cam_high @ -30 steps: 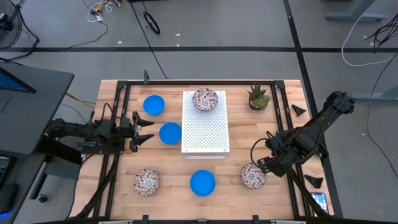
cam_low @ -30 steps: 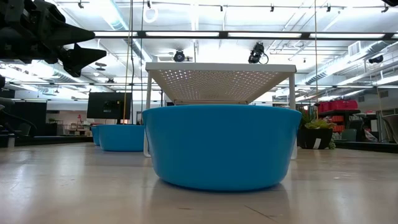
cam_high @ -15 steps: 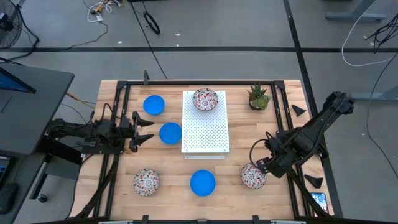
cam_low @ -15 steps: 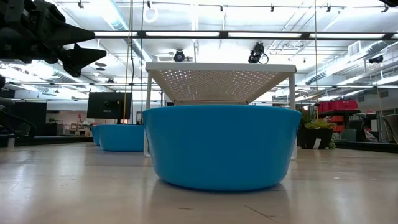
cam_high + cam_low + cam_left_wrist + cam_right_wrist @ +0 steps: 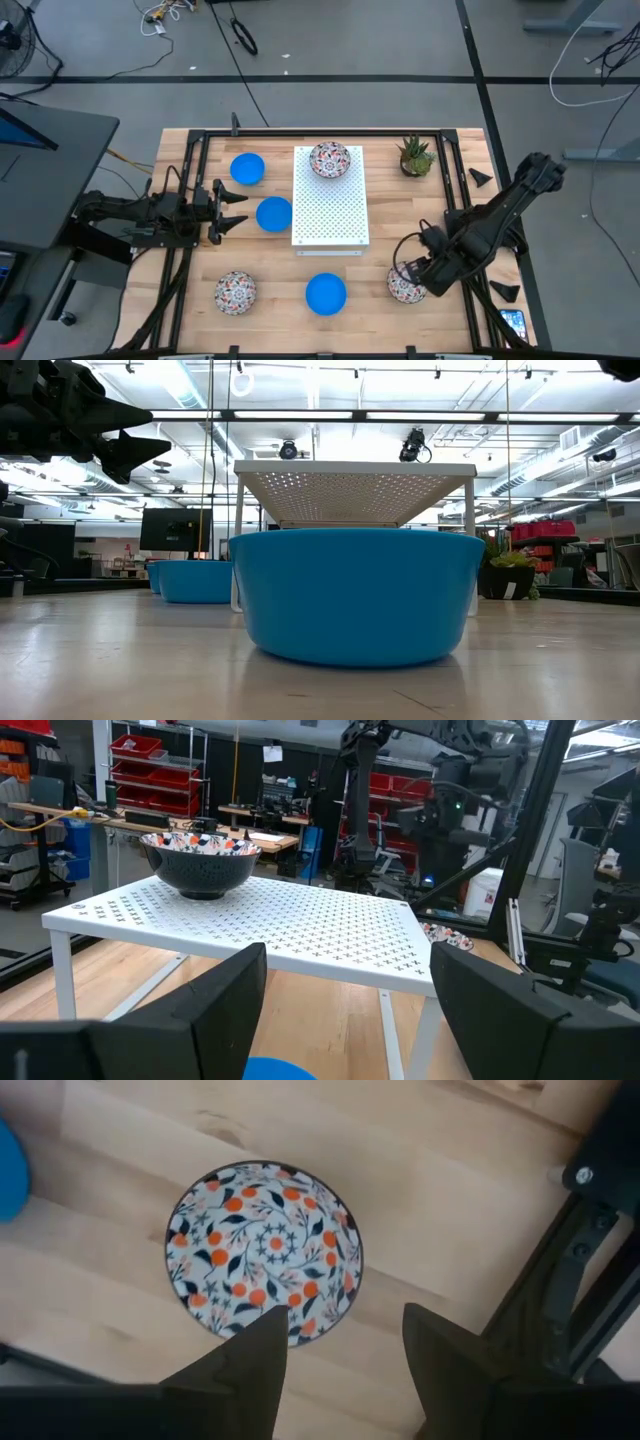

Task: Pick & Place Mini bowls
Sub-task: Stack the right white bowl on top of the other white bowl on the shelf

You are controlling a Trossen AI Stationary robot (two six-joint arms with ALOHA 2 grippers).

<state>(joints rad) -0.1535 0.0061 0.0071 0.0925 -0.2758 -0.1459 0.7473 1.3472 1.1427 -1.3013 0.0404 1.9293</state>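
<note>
Reaching down fwd, the right gripper point(image 5: 340, 1345) is held open, empty, above a floral bowl point(image 5: 263, 1251). Left gripper point(image 5: 236, 209) is held level beside a blue bowl point(image 5: 273, 213), fingers apart, w/ nothing gripped.

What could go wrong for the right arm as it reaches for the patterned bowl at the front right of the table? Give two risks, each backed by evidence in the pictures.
1. The right gripper hangs open above the floral bowl, with one finger over its rim and the other outside it. A slightly off descent could strike the rim and tip or push the bowl.

2. The black frame rail runs close beside that bowl, so the outer finger may have little room.
</note>
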